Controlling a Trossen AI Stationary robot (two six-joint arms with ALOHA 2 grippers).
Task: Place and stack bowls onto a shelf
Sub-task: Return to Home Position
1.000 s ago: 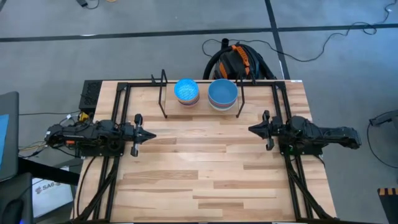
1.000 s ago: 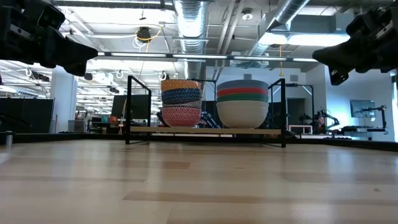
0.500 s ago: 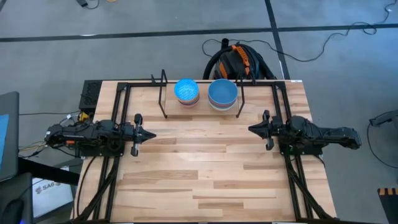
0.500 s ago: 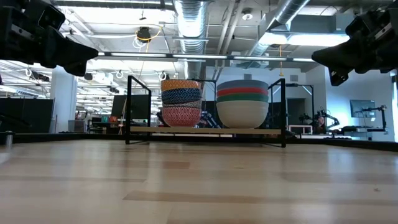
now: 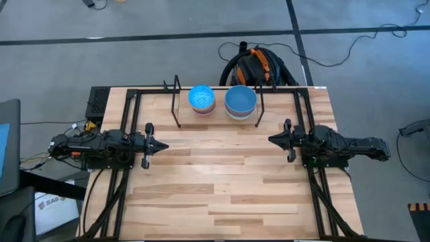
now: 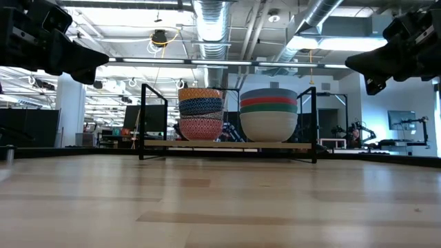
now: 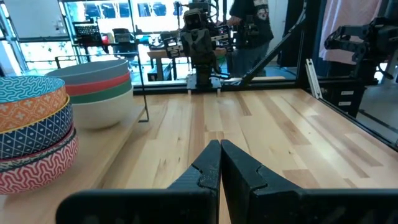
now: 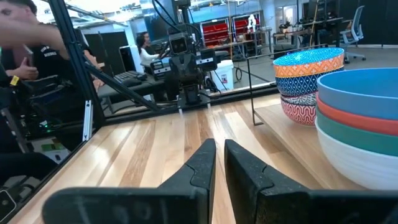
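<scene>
Pale wood-plank desk (image 5: 222,188) from above: black thin-rod shelf (image 5: 177,114) at far edge carries light-blue-topped bowl stack (image 5: 201,98) beside large-blue-topped bowl stack (image 5: 240,99). Left end effector (image 5: 163,145) and right end effector (image 5: 272,140) near side of shelf, tips inward, open desk between. Low view: stacks just apart, arms high. Wrist views: both finger pairs together, empty.

Grey floor (image 5: 154,60) lies all round the wooden table (image 5: 222,181), crossed by a dark seam (image 5: 201,35); an orange-and-black bag (image 5: 257,64) is slumped behind the far edge; overhead, bare silver ducts (image 6: 212,21) and strip lights (image 6: 324,43); bright windows (image 7: 118,11) beyond; a person (image 8: 144,50) sits at distant benches.
</scene>
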